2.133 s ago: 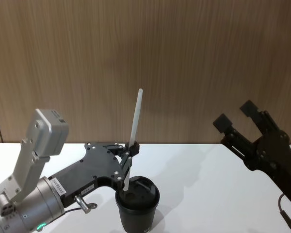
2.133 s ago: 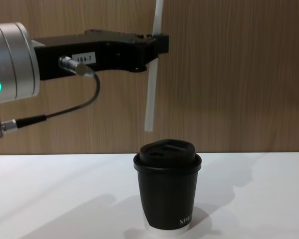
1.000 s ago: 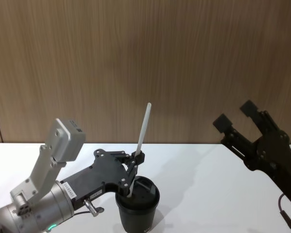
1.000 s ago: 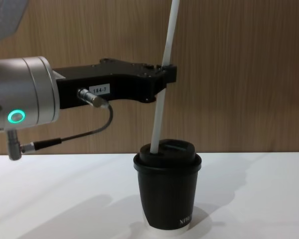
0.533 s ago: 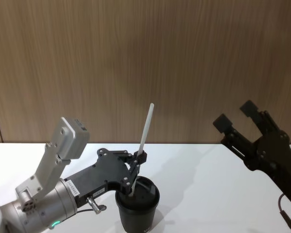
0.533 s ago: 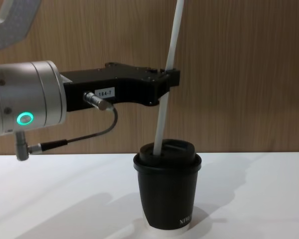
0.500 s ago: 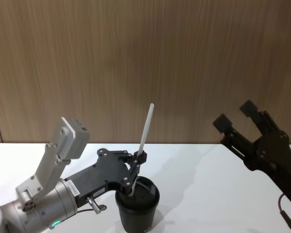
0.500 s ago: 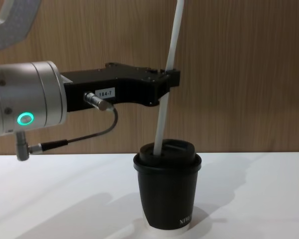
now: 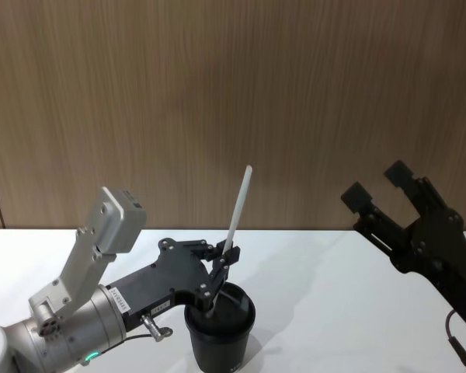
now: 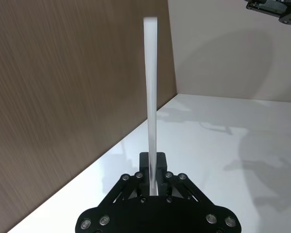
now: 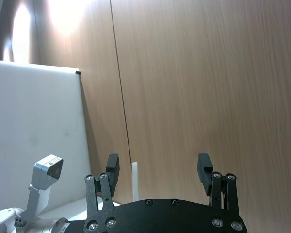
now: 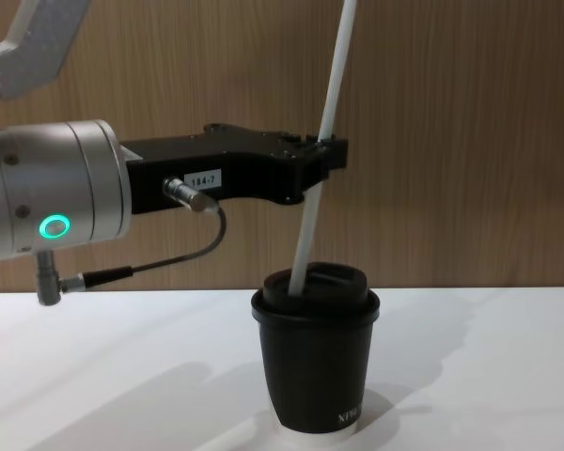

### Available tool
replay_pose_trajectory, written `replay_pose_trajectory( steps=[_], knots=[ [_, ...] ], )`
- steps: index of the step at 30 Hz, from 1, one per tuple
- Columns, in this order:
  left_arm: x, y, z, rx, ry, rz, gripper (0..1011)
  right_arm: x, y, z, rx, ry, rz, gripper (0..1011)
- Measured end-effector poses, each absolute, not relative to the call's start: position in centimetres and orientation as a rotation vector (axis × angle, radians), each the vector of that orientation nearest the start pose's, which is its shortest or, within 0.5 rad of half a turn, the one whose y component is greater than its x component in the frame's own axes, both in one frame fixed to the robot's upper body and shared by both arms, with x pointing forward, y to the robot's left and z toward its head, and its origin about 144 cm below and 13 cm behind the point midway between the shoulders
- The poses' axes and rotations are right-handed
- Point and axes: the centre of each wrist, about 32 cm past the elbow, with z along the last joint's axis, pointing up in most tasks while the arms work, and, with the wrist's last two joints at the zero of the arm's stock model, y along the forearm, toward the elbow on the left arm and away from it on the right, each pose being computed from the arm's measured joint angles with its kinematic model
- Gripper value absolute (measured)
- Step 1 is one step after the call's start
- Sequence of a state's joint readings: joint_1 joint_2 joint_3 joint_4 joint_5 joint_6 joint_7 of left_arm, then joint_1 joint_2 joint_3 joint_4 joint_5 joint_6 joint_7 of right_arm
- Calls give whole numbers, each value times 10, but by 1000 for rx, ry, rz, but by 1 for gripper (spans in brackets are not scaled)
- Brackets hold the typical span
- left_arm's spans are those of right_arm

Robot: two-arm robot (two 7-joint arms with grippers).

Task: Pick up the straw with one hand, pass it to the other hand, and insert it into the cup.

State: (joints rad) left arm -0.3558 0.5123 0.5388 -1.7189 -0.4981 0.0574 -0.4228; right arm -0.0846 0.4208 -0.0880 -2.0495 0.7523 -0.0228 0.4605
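Left gripper, flat and black on its silver-white arm, pinches the thin white plastic straw over the black paper cup.

You see its fingers closed on the straw partway up, at the centre of the chest view, with the straw's lower end touching the cup's domed black lid at lower centre and the top tilting toward the upper right. Judge the straw as light, smooth and easily bent, so keep the grip low, near the lid, and press along its length, not sideways. Your right gripper, boxy and black, hangs spread apart and empty at the right of the head view, well apart from the cup.
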Motion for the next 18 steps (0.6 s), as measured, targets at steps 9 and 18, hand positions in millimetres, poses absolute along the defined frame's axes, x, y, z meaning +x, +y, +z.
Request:
replay_pose_trajectory(
  steps=[9, 18],
  knots=[
    [498, 205, 1255, -15, -178, 609, 303, 413, -265, 1268, 472, -58, -771, 1001],
    [498, 206, 1256, -17, -178, 608, 592, 413, -265, 1268, 472, -58, -771, 1001]
  ],
)
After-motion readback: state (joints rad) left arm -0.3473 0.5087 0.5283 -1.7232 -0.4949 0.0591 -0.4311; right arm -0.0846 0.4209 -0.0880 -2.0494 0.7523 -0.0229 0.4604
